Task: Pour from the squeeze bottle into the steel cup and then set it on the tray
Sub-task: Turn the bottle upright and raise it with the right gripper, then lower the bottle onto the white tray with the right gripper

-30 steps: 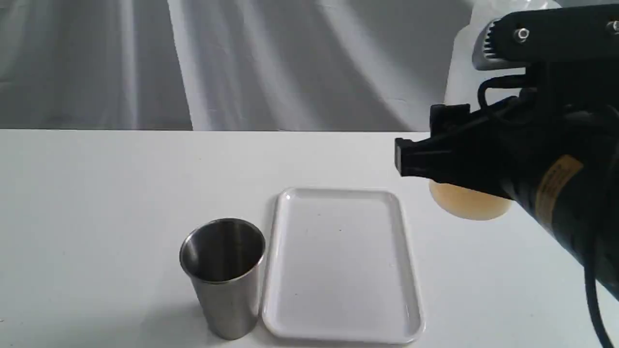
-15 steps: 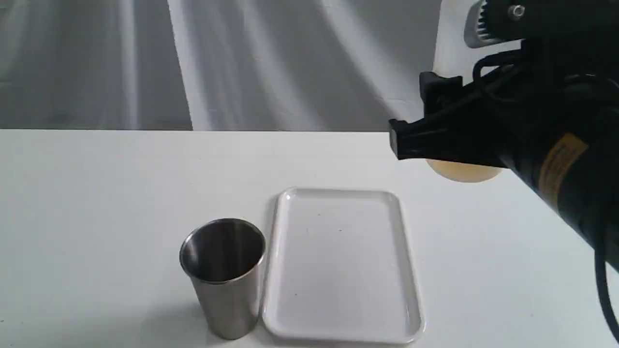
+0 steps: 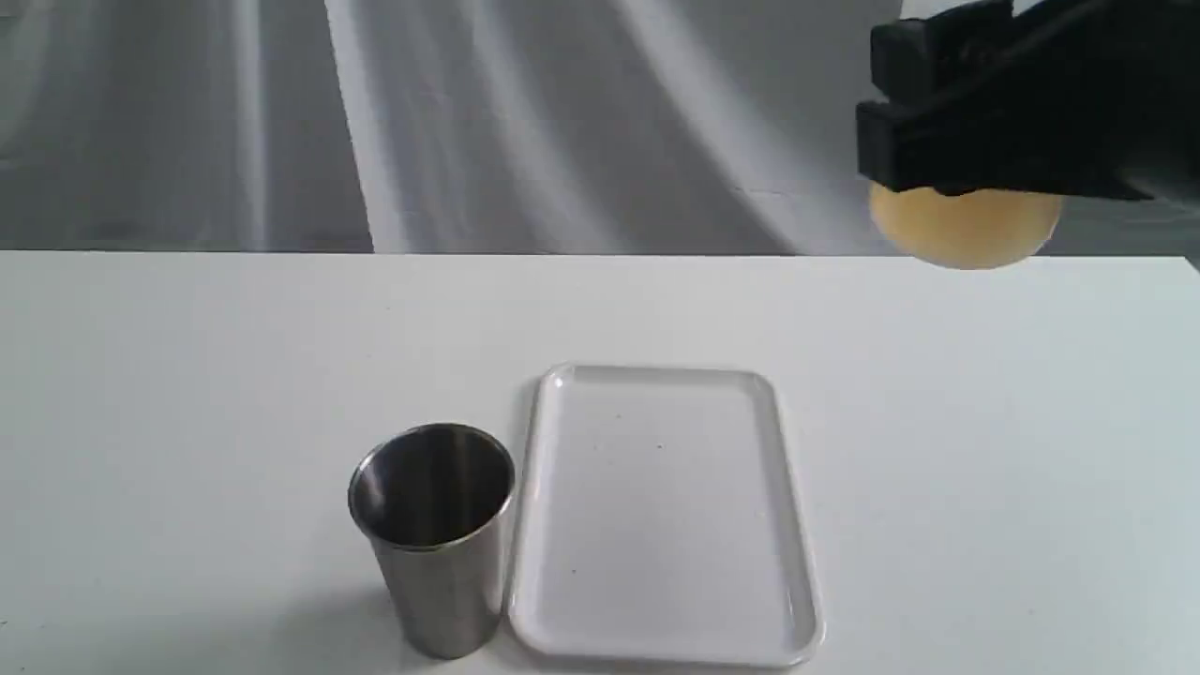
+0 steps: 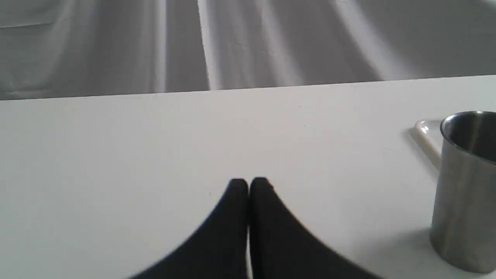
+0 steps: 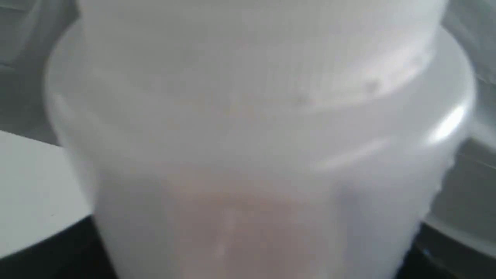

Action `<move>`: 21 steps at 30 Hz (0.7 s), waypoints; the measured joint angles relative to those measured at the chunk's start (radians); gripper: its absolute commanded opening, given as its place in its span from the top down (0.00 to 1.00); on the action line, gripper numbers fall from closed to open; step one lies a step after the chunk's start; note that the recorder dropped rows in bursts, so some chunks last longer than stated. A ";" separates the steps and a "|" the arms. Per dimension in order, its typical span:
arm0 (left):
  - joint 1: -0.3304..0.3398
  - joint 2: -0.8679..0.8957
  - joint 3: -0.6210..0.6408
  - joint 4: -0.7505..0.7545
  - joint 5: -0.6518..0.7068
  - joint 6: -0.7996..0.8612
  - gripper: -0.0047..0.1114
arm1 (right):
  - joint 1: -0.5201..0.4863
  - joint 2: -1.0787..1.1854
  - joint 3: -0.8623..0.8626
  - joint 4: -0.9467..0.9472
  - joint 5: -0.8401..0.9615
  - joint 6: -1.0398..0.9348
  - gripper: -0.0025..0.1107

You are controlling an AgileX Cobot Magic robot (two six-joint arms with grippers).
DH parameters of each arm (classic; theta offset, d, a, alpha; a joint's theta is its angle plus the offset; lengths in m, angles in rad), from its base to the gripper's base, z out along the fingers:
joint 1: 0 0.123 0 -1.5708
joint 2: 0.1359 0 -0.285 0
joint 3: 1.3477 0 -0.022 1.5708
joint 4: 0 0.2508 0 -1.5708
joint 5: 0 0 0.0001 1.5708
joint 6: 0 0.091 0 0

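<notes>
White table (image 3: 187, 356) with grey cloth (image 3: 469, 122) hung behind it on my feed. My right gripper (image 3: 923, 150) is clamped round the squeeze bottle (image 3: 961, 230), holding it in the air over the table's far right, well apart from the tray (image 3: 656, 525). The steel cup (image 3: 436, 539) stands upright just beside the tray's left edge. My left gripper (image 4: 248, 186) hangs low over the table near the cup, jaws pressed together on nothing.

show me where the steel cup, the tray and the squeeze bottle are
steel cup (image 3: 441, 591), exterior view, on its outer wall
tray (image 3: 656, 506), exterior view, on its bare floor
squeeze bottle (image 3: 961, 230), exterior view, on its amber-filled lower end
</notes>
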State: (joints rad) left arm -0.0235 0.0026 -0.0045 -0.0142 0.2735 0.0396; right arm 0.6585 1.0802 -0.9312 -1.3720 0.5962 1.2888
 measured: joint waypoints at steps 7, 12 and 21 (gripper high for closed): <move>0.000 0.000 0.000 0.000 0.000 0.000 0.96 | -0.143 -0.016 -0.004 0.446 -0.263 -0.467 0.98; 0.000 0.000 0.000 0.000 0.000 0.000 0.96 | -0.194 0.005 -0.004 0.683 -0.360 -0.685 0.98; 0.000 0.000 0.000 0.000 0.000 0.000 0.96 | -0.262 0.111 0.110 1.040 -0.664 -1.026 0.98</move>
State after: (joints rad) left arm -0.0235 0.0026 -0.0045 -0.0142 0.2735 0.0396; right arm 0.3966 1.1914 -0.8216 -0.3319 -0.0676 0.2623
